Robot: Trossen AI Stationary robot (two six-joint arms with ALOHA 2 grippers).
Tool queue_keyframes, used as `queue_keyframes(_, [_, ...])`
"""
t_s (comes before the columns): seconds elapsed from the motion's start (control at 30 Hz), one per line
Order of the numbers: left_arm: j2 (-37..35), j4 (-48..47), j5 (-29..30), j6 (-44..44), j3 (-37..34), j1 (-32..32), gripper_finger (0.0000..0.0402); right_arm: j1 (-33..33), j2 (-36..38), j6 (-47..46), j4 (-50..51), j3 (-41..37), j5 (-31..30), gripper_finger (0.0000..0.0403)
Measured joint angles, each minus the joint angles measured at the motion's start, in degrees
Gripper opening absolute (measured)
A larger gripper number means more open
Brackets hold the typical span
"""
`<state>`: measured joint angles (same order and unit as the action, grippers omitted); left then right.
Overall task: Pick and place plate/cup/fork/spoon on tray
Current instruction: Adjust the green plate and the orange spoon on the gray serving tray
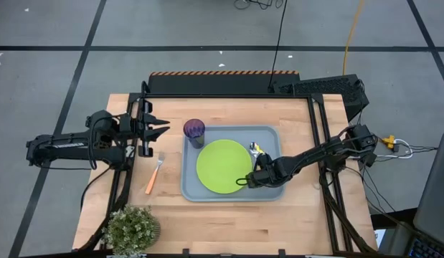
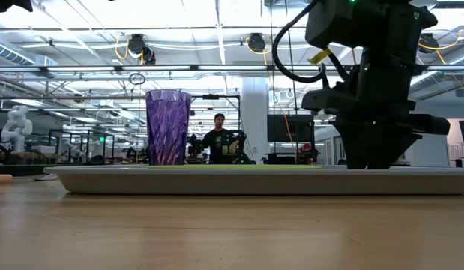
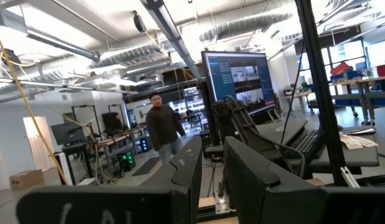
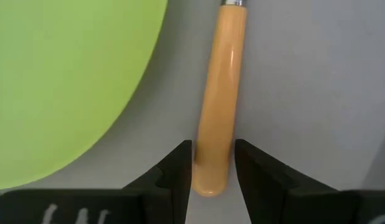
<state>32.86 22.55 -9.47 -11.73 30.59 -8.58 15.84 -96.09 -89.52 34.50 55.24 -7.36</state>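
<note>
Jaws of the right gripper (image 4: 213, 163) clamped the spoon (image 4: 220, 93) handle on the tray (image 4: 304, 74) (beside the plate (image 4: 61, 74)); placing step, release seemed next

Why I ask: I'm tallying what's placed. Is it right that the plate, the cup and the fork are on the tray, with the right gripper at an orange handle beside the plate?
Not quite: the fork lies on the table left of the tray, as the high view shows. The plate and cup are on it, and the right gripper does straddle an orange handle beside the plate.
</note>
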Motion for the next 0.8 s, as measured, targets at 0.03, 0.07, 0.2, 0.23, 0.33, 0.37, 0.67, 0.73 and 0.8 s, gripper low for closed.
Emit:
queue_keyframes(0.03, [0.0, 0.0, 0.0, 0.0, 0.0, 0.0, 0.0074, 0.0, 0.0, -0.2, -0.2, 0.0, 0.0, 0.0116])
queue_keyframes(0.07, [0.0, 0.0, 0.0, 0.0, 0.0, 0.0, 0.0074, 0.0, 0.0, -0.3, -0.4, 0.0, 0.1, 0.0116])
queue_keyframes(0.2, [0.0, 0.0, 0.0, 0.0, 0.0, 0.0, 0.0074, 0.0, 0.0, -0.5, -3.2, 0.0, 0.2, 0.0116])
queue_keyframes(0.23, [0.0, 0.0, 0.0, 0.0, 0.0, 0.0, 0.0074, 0.0, 0.0, -0.5, -3.7, 0.0, 0.2, 0.0116])
queue_keyframes(0.33, [0.0, 0.0, 0.0, 0.0, 0.0, 0.0, 0.0074, 0.0, 0.0, -0.5, -4.4, 0.0, 0.4, 0.0116])
queue_keyframes(0.37, [0.0, 0.0, 0.0, 0.0, 0.0, 0.0, 0.0074, 0.0, 0.0, -0.6, -4.4, 0.0, 0.5, 0.0116])
queue_keyframes(0.67, [0.0, 0.0, 0.0, 0.0, 0.0, 0.0, 0.0074, 0.2, 0.0, -0.9, -6.2, 0.0, 1.7, 0.0116])
queue_keyframes(0.73, [0.0, 0.0, 0.0, 0.0, 0.0, 0.0, 0.0074, 0.2, 0.0, -0.9, -6.9, 0.0, 1.8, 0.0116])
queue_keyframes(0.8, [0.0, 0.0, 0.0, 0.0, 0.0, 0.0, 0.0074, 0.2, 0.0, -0.9, -6.9, 0.0, 1.8, 0.0116])
